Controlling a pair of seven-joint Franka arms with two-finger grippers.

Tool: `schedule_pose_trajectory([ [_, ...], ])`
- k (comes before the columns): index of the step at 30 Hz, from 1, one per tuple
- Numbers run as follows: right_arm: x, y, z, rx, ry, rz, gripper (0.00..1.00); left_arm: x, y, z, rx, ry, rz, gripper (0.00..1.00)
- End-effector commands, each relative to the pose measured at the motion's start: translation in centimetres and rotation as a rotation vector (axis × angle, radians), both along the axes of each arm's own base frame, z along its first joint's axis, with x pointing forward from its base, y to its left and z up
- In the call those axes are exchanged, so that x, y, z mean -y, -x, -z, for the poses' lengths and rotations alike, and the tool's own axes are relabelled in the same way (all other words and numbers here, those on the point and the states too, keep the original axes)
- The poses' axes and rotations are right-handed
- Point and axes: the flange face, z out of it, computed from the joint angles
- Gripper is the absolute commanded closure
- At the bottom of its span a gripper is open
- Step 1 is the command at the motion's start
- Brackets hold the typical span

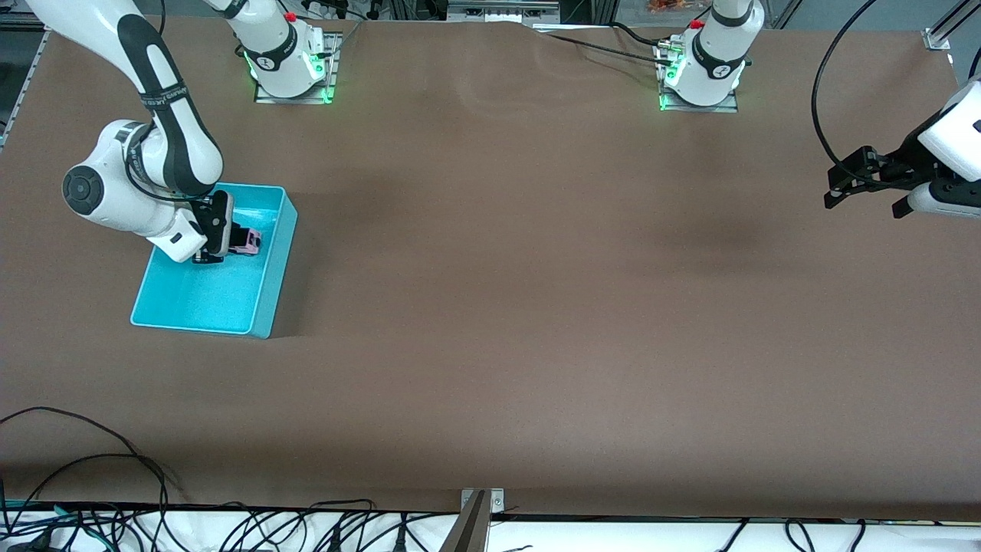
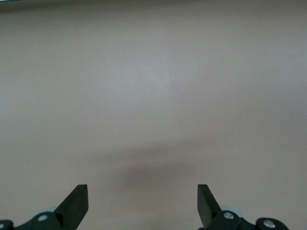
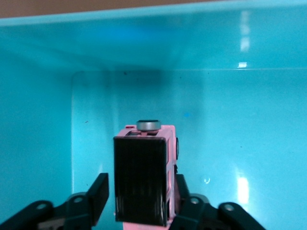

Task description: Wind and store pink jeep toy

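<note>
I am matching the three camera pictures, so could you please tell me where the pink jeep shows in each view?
Front view: the jeep is inside the turquoise bin at the right arm's end of the table, at the right gripper.
Left wrist view: not in it; only bare table and the open left gripper.
Right wrist view: the jeep sits between the gripper's fingers.
Shared landmark: the bin.
</note>
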Motion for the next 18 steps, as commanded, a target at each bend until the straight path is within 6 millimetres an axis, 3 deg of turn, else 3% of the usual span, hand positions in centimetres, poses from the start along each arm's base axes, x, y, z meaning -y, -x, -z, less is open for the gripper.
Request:
schedule_pose_trajectory([
  [1, 0.2, 0.1, -0.3, 0.021, -0.019, 0.002, 0.0, 0.3, -0.6, -0.4, 0.007, 0.007, -0.006, 0.0],
  [5, 0.1, -0.4, -1.3, 0.037, -0.022, 0.002, 0.0, 0.3, -0.6, -0.3, 0.005, 0.008, -0.006, 0.0],
  [10, -0.1, -2.0, -4.3, 0.085, -0.027, 0.007, 0.0, 0.3, -0.6, -0.3, 0.007, 0.008, -0.006, 0.0],
  [13, -0.6, -3.5, -6.7, 0.119, -0.03, 0.022, 0.0, 0.3, -0.7, -0.3, 0.01, 0.008, -0.007, 0.0],
  [18, -1.1, -6.3, -11.9, 0.086, -0.03, 0.2, 0.0, 0.3, -0.7, -0.4, 0.011, 0.008, -0.007, 0.0],
])
